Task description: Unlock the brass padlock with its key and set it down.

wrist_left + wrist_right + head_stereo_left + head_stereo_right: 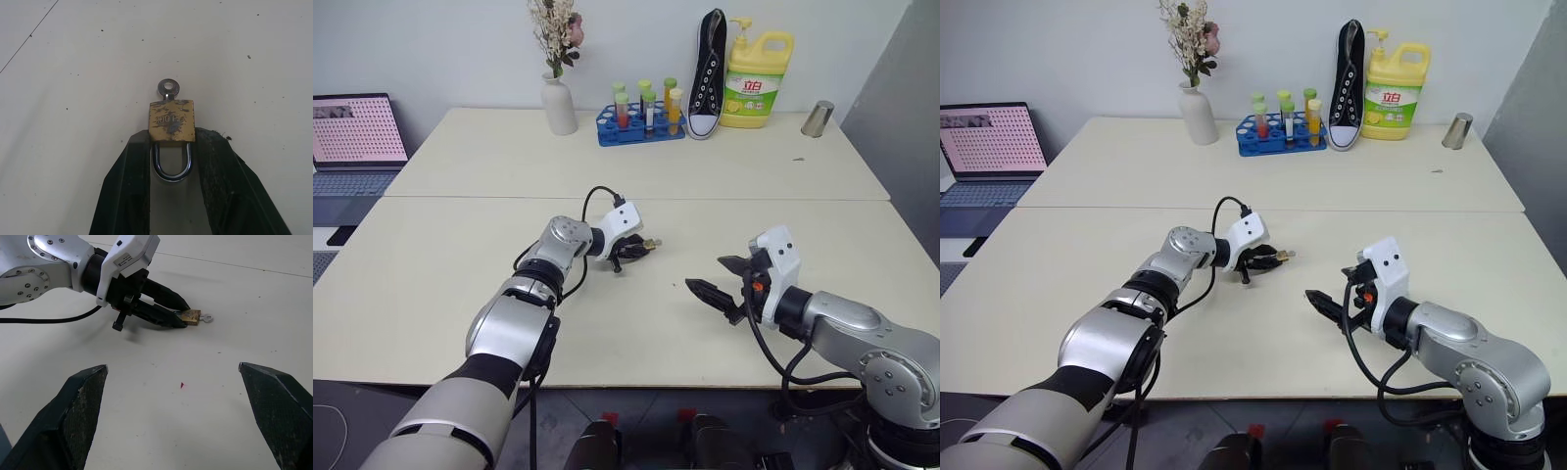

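On the pale matte surface [460, 284], the left gripper [171, 147] fingers hold the scratched brass padlock [171, 120] by its shackle, the silvery round-headed key [168, 88] in it, while the right gripper [173, 382] fingers stand wide apart.

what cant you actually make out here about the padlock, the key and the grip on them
- Brass padlock: in the head views it is too small to read, its shackle end behind the left gripper fingers.
- Key: only its ring head shows; the blade is hidden inside the lock body.
- Grip: the fingers flank the shackle and hold it.
- Locked or unlocked: cannot be told.
- Right gripper: open and apart from the padlock.
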Controlling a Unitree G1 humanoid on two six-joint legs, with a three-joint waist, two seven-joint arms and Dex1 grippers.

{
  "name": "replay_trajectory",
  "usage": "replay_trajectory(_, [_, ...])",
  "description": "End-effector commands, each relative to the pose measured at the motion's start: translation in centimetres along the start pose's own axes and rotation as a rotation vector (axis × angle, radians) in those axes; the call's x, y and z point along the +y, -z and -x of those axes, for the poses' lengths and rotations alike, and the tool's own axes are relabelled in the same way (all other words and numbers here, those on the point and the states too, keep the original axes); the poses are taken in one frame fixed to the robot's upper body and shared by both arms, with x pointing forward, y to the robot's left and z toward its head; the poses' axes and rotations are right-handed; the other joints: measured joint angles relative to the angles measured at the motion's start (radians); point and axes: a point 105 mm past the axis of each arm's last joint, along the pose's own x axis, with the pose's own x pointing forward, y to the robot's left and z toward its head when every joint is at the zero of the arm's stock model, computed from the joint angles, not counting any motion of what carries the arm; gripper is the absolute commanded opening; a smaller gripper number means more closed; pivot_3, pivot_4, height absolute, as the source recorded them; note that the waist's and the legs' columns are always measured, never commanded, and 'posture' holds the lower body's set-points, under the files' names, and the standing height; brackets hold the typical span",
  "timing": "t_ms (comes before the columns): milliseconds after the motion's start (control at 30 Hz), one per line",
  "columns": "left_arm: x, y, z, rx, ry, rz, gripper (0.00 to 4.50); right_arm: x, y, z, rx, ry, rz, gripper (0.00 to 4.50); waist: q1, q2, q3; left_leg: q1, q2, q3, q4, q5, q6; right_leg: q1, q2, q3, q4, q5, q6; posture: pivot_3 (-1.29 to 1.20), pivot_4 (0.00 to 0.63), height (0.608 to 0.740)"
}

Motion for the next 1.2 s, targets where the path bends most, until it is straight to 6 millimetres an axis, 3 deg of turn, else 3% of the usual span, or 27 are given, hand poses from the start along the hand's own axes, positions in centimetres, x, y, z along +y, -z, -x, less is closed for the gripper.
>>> replay_trajectory(33, [-1.5,0.8,-0.1,-0.050,0.066,0.003,0.96,0.4,-0.6,0.6,-0.032,-0.010,0.056,4.50,0.000,0.000,0.000,0.000,0.000,0.000,0.000,0.000,0.000,0.000,0.000,0.000,0.000,0.000,0.000,0.00,0.150,0.740])
replay_trajectory(133, [-1.8,0.1,0.2,-0.107,0.095,-0.039,0.96,0.5,-0.5,0.7,-0.031,-0.016,0.082,4.50,0.000,0.000,0.000,-0.003,0.000,0.000,0.000,0.000,0.000,-0.003,0.000,0.000,-0.001,0.000,0.000,0.00,0.150,0.740])
replay_trajectory(233, [-4.2,-0.5,3.0,-0.293,0.199,-0.168,0.96,1.0,0.2,1.6,-0.024,-0.045,0.169,4.50,-0.002,0.002,-0.001,-0.005,0.000,0.000,-0.001,0.000,0.000,-0.004,0.000,0.000,-0.002,0.000,0.000,0.00,0.150,0.740])
replay_trajectory(400, [-6.6,-0.2,5.4,-0.333,0.221,-0.241,0.96,1.1,0.6,2.0,-0.028,-0.070,0.201,4.50,-0.010,0.001,0.000,-0.010,0.001,0.000,-0.001,0.002,-0.005,-0.010,-0.001,0.002,-0.002,0.000,-0.002,0.00,0.150,0.740])
replay_trajectory(533, [-9.2,2.8,8.6,-0.211,0.198,-0.209,0.96,1.8,1.1,2.2,-0.011,-0.151,0.200,4.50,-0.017,0.002,0.000,-0.005,0.002,0.000,-0.002,0.000,-0.001,-0.006,0.000,0.003,-0.001,-0.001,-0.002,0.00,0.150,0.740])
replay_trajectory(867, [-9.6,3.5,9.1,-0.078,0.168,-0.087,0.96,1.4,1.4,1.7,0.038,-0.192,0.183,4.50,0.004,0.003,0.001,-0.002,0.001,0.000,-0.001,0.000,0.000,-0.002,0.000,0.000,-0.002,-0.001,-0.002,0.00,0.150,0.740])
replay_trajectory(1067, [-9.5,3.8,9.4,-0.069,0.170,-0.026,2.89,1.4,1.6,1.7,0.046,-0.188,0.174,4.50,0.003,0.003,0.001,-0.003,0.002,0.000,-0.001,0.000,-0.001,-0.003,0.000,0.000,-0.002,-0.001,-0.002,0.00,0.150,0.740])
replay_trajectory(1200, [-9.0,2.6,10.1,-0.117,0.149,-0.030,4.11,1.5,1.6,1.7,0.043,-0.183,0.169,4.50,0.002,0.003,0.001,-0.003,0.002,0.000,-0.001,0.000,-0.001,-0.003,0.000,0.000,-0.002,-0.001,-0.002,0.00,0.150,0.740])
